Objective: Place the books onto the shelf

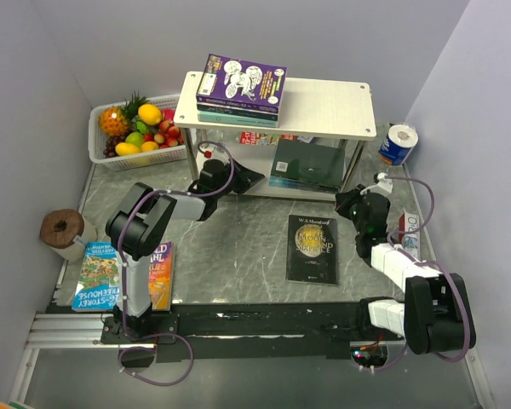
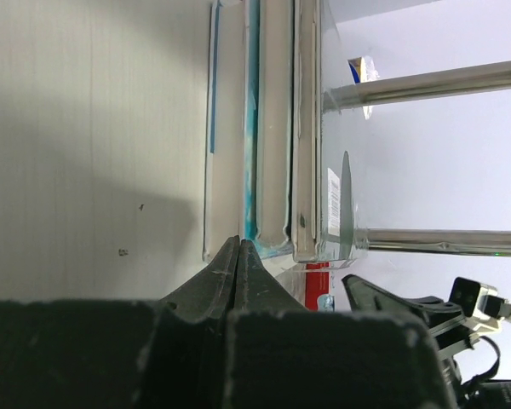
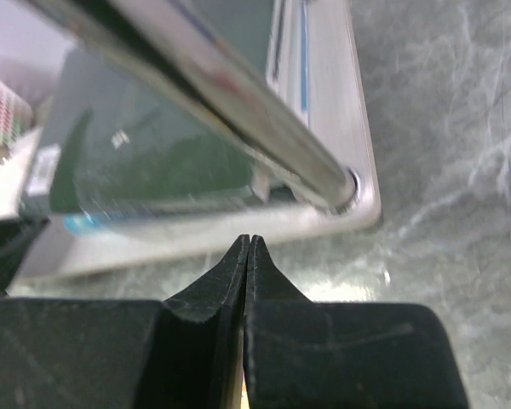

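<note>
**Both hands clenched at the lower tier, three books left on the surface**

Top view. Left hand [image 1: 254,176] clenched and holding nothing, tip near the middle of the lower tier of the shelf [image 1: 324,102]. Right hand [image 1: 347,203] likewise clenched and empty, beside the right front leg. Probably squaring the dark green book [image 1: 307,164] between the two tips. Purple book [image 1: 243,81] on the top board, above and beyond the left hand. Black book [image 1: 312,247] flat on the surface [image 1: 238,239], just left of the right hand. Orange book [image 1: 160,271] and blue book [image 1: 96,274] nearer the robot, left of the left hand. Next, likely: draw back, open, and catch a flat cover by its edge.

Left wrist view. Fingertips [image 2: 230,266] pressed together, just before a stack of books [image 2: 272,128]; touching or not, cannot tell.

Right wrist view. Fingertips [image 3: 238,266] shut, just short of the lower board [image 3: 358,200]; dark green book ahead, behind the metal leg [image 3: 221,94].
</note>
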